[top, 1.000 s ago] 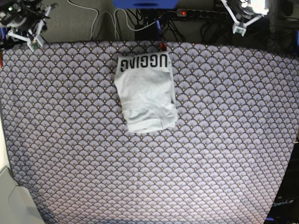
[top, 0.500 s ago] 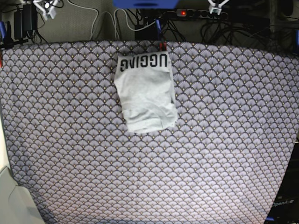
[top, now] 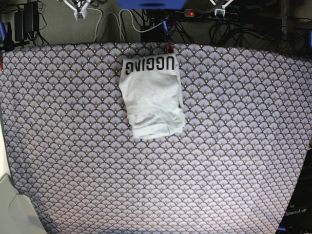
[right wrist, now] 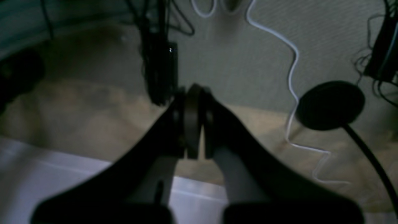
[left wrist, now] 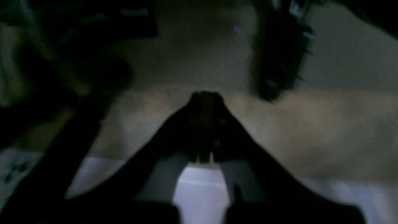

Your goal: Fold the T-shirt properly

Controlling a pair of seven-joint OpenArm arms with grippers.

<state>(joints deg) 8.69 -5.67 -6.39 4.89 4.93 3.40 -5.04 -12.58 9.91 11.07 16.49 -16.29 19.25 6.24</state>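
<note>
The light grey T-shirt [top: 153,97] lies folded into a compact rectangle at the back middle of the table, with black block lettering [top: 148,65] along its far edge. My right gripper [right wrist: 193,91] looks shut and empty, and hangs over the floor behind the table. In the base view only its tip [top: 78,9] shows at the top left. My left gripper [left wrist: 205,97] is also shut and empty, dark and blurred. Its tip [top: 219,7] shows at the top right of the base view. Both are far from the shirt.
The purple-grey fan-patterned tablecloth [top: 234,146] covers the table. Behind the far edge are cables, a power strip with a red light [top: 191,13] and a white cable [right wrist: 290,71]. A round black object [right wrist: 329,104] stands on the floor. A pale object [top: 12,209] sits at the front left corner.
Both arms have come down and back over the second, almost leaving the base view, and moved inward along the top edge. The T-shirt has not moved.
</note>
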